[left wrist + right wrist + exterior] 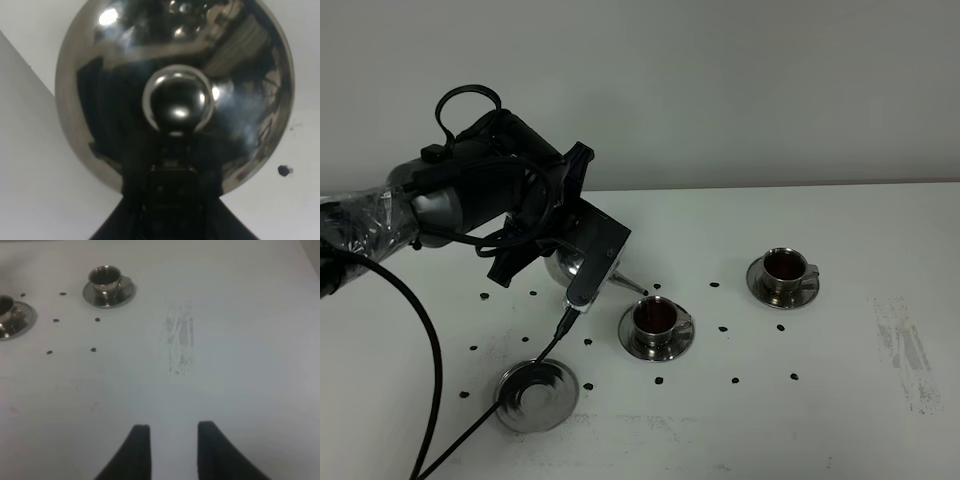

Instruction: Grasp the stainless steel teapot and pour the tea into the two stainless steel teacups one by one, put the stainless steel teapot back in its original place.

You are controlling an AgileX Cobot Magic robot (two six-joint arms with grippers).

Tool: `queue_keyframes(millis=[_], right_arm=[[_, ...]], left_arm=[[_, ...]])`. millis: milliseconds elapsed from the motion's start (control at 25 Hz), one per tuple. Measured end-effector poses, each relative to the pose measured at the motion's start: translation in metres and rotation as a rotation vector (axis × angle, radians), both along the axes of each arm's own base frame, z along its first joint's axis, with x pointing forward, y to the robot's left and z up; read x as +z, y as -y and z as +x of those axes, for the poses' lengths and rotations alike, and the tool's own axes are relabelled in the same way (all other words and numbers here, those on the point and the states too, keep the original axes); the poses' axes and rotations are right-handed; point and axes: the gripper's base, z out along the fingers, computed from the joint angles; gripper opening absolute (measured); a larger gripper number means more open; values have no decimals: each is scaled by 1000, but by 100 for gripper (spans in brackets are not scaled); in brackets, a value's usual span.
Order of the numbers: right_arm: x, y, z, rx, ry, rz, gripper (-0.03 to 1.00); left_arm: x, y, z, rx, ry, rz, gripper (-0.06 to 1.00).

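White tabletop point(840, 430), seemingly plain pale wall point(720, 80)

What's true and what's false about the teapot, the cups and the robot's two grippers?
The left gripper holds the teapot tilted, off its dish. True.
The teapot sits on the round dish. False: the dish is bare and the teapot is held up beside it.
The nearer teacup and the farther teacup both hold dark liquid. True.
The right gripper grips a cup. False: it is open over the table, holding nothing.
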Motion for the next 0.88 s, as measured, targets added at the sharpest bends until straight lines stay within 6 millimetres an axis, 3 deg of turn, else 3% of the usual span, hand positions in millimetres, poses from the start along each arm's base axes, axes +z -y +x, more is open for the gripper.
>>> queue_keyframes(millis=[400, 560, 720, 880], right_arm=[[0, 0, 0, 0, 0, 0, 23], [0, 0, 0, 0, 0, 0, 23], [0, 0, 0, 0, 0, 0, 23], [0, 0, 0, 0, 0, 0, 23]], left_arm=[[-2, -1, 2, 96, -72, -227, 24], [8, -6, 1, 193, -88, -342, 24], [27, -24, 2, 358, -85, -486, 24], [29, -37, 4, 603, -152, -683, 24]])
